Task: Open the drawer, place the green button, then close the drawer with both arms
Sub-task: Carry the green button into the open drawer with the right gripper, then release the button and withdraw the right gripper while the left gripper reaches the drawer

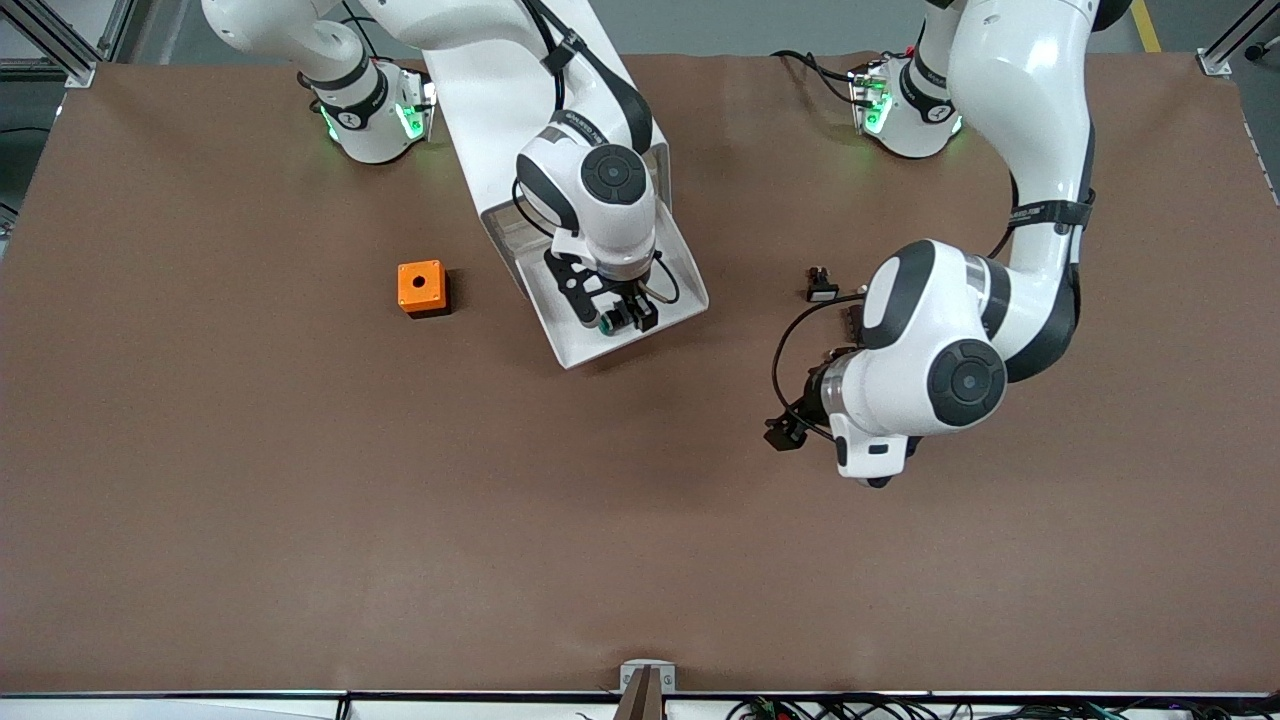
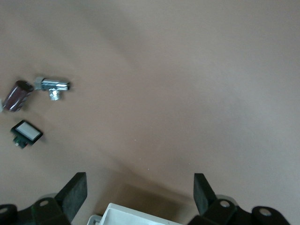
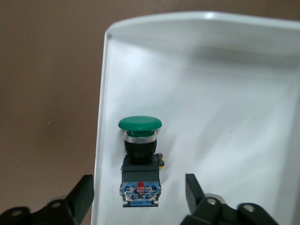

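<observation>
Both Franka arms: glossy white shells, black joint bands, round dark grey joint caps. Green lights glow at bases. Black cables loop along links and wrists. Right gripper (image 1: pixel 622 313) and left gripper (image 2: pixel 139 194): black fingers, visible screws.

Drawer (image 1: pixel 676 268) is a shallow white plastic tray with a raised rim and rounded corners, pulled out open from the cabinet and angled over the brown counter, its front edge toward the front camera. Button (image 3: pixel 139 159) lies on its side on the drawer floor close to one side wall near the front corner: round green mushroom cap, silver collar, black neck, black-blue block body with a red mark and a bit of yellow.
</observation>
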`<state>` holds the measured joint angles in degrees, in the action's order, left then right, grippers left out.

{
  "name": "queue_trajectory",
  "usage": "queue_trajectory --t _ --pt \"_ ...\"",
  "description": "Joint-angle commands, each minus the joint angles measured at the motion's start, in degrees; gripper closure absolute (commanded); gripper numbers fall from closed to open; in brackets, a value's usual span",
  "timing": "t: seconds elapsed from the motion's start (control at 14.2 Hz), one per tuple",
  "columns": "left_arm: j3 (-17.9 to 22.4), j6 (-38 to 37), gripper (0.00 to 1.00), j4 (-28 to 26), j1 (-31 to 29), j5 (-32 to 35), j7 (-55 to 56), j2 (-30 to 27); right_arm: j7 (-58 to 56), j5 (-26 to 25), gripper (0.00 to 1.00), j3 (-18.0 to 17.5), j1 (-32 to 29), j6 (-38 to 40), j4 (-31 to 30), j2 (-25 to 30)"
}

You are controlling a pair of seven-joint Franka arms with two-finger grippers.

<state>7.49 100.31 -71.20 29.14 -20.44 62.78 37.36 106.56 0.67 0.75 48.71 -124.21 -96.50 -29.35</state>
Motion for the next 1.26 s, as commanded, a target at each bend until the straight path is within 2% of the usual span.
queue_trajectory --t 0.0,0.14,0.35,0.84,0.98,1.19 --pt "-0.5 3.0 0.0 -2.5 2.5 1.5 -5.8 -1.0 -8.2 -3.1 0.0 0.3 -2.1 7.3 4.8 0.1" --pt "-0.5 7.2 0.0 -4.3 4.9 1.5 -6.0 -0.2 -20.4 -3.2 0.0 0.3 -5.2 11.9 6.5 1.5" --pt "-0.7 15.9 0.0 -8.1 8.6 1.4 -6.0 0.8 -39.3 -3.1 0.0 0.3 -13.0 15.8 6.8 5.7" --pt "-0.9 22.5 0.0 -9.4 16.2 0.5 -4.8 6.9 -85.7 -2.3 0.0 0.2 -34.2 27.4 6.5 14.0" --pt "-1.0 26.9 0.0 -12.1 18.0 0.4 -4.7 7.1 -95.3 -2.3 0.0 0.2 -39.8 30.0 6.5 16.0" --pt "-2.5 27.2 0.0 -14.1 20.0 0.4 -0.7 6.6 -103.3 -2.1 0.0 0.1 -45.8 33.4 6.4 19.3"
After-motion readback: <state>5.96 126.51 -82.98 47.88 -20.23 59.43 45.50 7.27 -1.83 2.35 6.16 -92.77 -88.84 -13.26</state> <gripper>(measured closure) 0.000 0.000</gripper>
